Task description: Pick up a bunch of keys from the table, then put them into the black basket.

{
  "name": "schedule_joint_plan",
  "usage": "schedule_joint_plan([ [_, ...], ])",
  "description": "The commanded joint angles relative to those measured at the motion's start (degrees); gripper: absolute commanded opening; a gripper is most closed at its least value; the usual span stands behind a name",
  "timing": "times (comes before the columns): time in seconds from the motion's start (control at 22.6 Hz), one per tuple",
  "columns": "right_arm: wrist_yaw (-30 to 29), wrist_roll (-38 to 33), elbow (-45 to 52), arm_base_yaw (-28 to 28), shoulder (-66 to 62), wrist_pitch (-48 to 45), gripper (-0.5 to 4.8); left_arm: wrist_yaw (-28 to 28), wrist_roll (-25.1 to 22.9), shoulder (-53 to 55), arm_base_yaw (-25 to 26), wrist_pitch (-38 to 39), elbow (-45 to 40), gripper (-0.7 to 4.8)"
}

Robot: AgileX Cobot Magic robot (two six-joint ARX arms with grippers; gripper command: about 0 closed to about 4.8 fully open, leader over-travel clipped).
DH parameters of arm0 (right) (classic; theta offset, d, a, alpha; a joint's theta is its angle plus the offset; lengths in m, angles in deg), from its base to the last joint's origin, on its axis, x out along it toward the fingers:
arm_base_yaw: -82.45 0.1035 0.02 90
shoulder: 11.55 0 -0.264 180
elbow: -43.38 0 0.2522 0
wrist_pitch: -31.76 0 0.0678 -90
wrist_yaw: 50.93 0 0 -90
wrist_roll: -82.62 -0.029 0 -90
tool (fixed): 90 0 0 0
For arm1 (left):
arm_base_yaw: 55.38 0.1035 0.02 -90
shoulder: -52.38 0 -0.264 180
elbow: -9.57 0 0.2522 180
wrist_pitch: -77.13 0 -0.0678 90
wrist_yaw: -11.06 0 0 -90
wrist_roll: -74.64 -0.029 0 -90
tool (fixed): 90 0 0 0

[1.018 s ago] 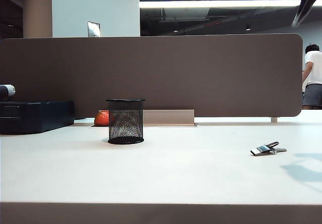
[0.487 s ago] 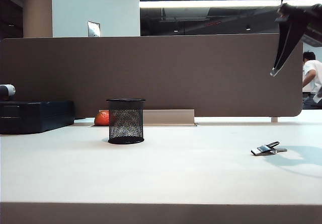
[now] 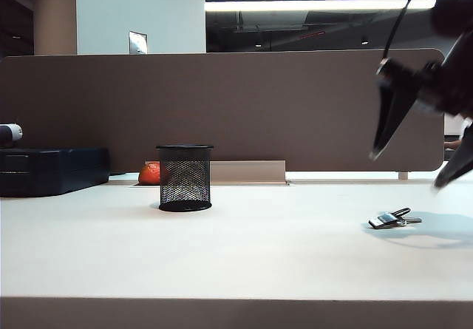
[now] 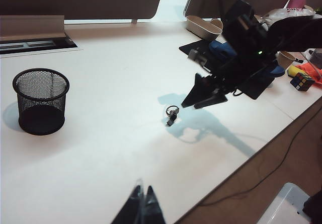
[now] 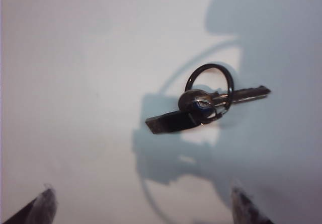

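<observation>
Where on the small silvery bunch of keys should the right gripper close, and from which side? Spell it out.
Come straight down from above. The small silvery bunch of keys lies flat on the off-white table, so no side offers purchase. Close the open right gripper across the middle cluster where tag, ring and key overlap, probably its thickest part, fingertips brushing the table.

A low dark blue-black box (image 3: 52, 170) sits at the desk's back left edge, against the brown divider panel (image 3: 222, 107). An orange object (image 3: 150, 174) lies by the metal cable tray (image 3: 247, 171) at the back edge. Near the right end are a beige tray (image 4: 204, 26), a colour cube (image 4: 302, 80) and a black mat (image 4: 251, 85).
</observation>
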Motion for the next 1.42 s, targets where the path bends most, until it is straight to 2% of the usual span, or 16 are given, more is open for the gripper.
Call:
schedule_joint_plan([
  [0.04,0.13,0.09,-0.20,0.85,-2.14,-1.84,4.79,0.37,-0.26,-0.04,0.11,-0.37,0.31,-0.06],
  [0.53,3.56,-0.09,-0.22,1.20,-7.39,-6.51,4.79,0.37,-0.24,-0.04,0.11,-0.37,0.57,-0.06],
  [0.58,3.58,-0.11,-0.22,1.20,-7.39,-7.15,4.69,0.37,-0.24,-0.04,0.11,-0.35,0.57,-0.06],
  [0.62,3.76,-0.13,-0.22,1.18,-7.39,-8.33,4.18,0.39,-0.24,-0.04,0.11,-0.35,0.57,-0.06],
  [1.06,7.39,-3.37,-0.22,1.22,-9.60,-9.64,4.05,0.37,-0.24,-0.04,0.11,-0.63,0.59,-0.06],
  [1.2,7.63,-4.48,-0.22,1.22,-10.73,-8.96,3.64,0.37,-0.24,-0.04,0.11,-0.79,0.63,-0.06],
  [1.33,7.63,-4.59,-0.22,1.22,-11.69,-8.96,2.71,0.37,-0.24,-0.04,0.11,-0.77,0.74,-0.06],
  [1.37,7.63,-4.61,-0.20,1.25,-11.74,-8.87,2.03,0.37,-0.24,-0.04,0.11,-0.79,0.94,-0.06],
  [1.42,7.61,-4.61,-0.22,1.25,-11.72,-8.92,1.71,0.35,-0.26,-0.04,0.11,-0.79,1.27,-0.06],
])
